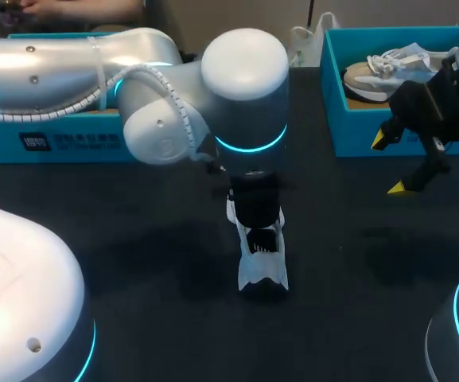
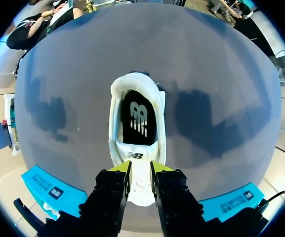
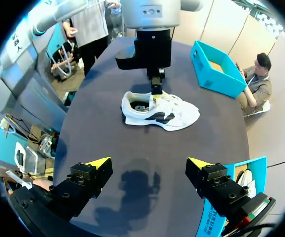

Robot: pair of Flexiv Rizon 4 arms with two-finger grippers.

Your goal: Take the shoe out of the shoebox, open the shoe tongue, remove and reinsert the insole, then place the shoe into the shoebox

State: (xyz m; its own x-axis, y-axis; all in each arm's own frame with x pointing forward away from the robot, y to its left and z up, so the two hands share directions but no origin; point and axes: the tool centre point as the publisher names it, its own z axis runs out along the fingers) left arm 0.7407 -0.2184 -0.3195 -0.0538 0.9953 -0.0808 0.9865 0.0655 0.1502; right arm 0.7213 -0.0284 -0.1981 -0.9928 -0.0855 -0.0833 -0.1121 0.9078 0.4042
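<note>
My left fingers [image 2: 124,168] pinch the soft, floppy tongue [image 2: 141,178] of the light shoe [image 2: 113,121], likely to slip; my right fingers [image 3: 99,163] stand wide.

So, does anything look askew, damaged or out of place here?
Nothing stands out. The white shoe stands upright on the table, its insole lies flat inside, and the left gripper pinches the tongue. The right gripper hangs open and empty.

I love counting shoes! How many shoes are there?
2. One white shoe lies mid-table, its tongue between the left fingers. A second shoe sits in the right blue box. The left box is partly hidden.
</note>
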